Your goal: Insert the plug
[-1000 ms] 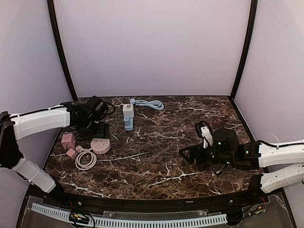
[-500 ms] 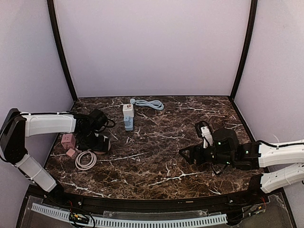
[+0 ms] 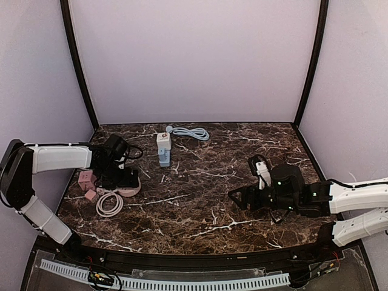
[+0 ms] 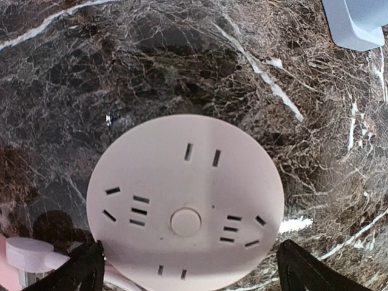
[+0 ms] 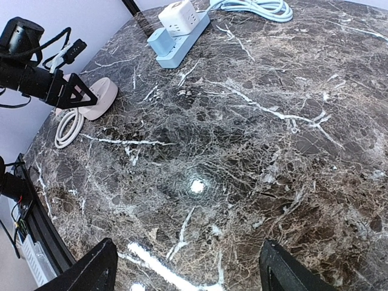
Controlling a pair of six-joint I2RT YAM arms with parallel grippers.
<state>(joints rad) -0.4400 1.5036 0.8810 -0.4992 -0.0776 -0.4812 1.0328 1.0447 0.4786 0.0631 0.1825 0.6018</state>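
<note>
My left fingers [image 4: 82, 276], spread wide and empty, hang straight over the round socket [image 4: 185, 206], nearer it than my right fingers [image 5: 91, 270], parted and empty too.

You are looking at a dark brown marble table [image 3: 206, 206] that is showing white veins. The round socket [image 4: 185, 200] is showing pale pink with dark slots, the power strip [image 3: 164, 159] light blue, its cube adapter [image 3: 163, 140] white, the coiled cord [image 3: 109, 204] white, the small cube [image 3: 86, 179] pink.
</note>
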